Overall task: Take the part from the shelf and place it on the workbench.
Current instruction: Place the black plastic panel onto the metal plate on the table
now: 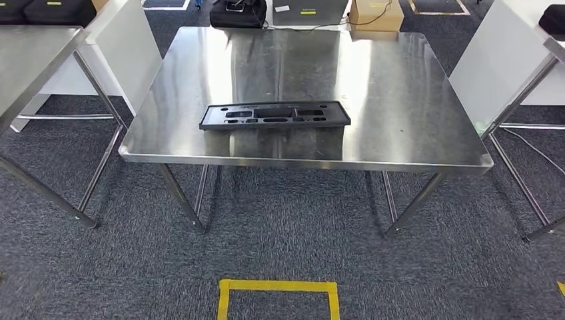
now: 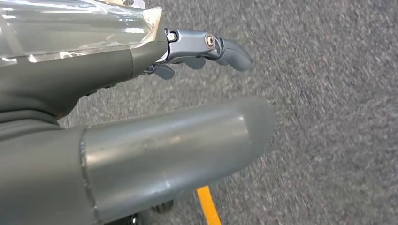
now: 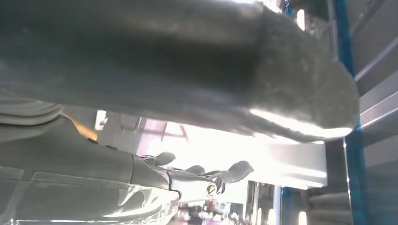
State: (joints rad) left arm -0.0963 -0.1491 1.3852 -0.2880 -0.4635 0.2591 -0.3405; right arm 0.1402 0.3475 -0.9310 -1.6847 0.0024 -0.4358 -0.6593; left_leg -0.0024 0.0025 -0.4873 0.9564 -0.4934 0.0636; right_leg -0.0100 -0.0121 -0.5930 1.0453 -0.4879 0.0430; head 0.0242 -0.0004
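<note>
A flat black plastic part (image 1: 274,115) with several cut-outs lies on the steel workbench (image 1: 400,100), a little left of centre and near the front edge. Nothing touches it. In the left wrist view my left hand (image 2: 94,70) hangs over grey carpet, its thumb and its dark fingers (image 2: 225,49) stretched out and apart, holding nothing. My right hand (image 3: 70,154) is seen in the right wrist view, with its thick thumb and its fingers (image 3: 230,172) spread and nothing between them.
Steel tables stand to the left (image 1: 33,60) and right (image 1: 553,40) of the workbench. A yellow tape square (image 1: 278,297) marks the carpet in front of it. Black bags (image 1: 236,12) and a cardboard box (image 1: 376,13) sit behind. A blue shelf upright (image 3: 349,93) stands near my right hand.
</note>
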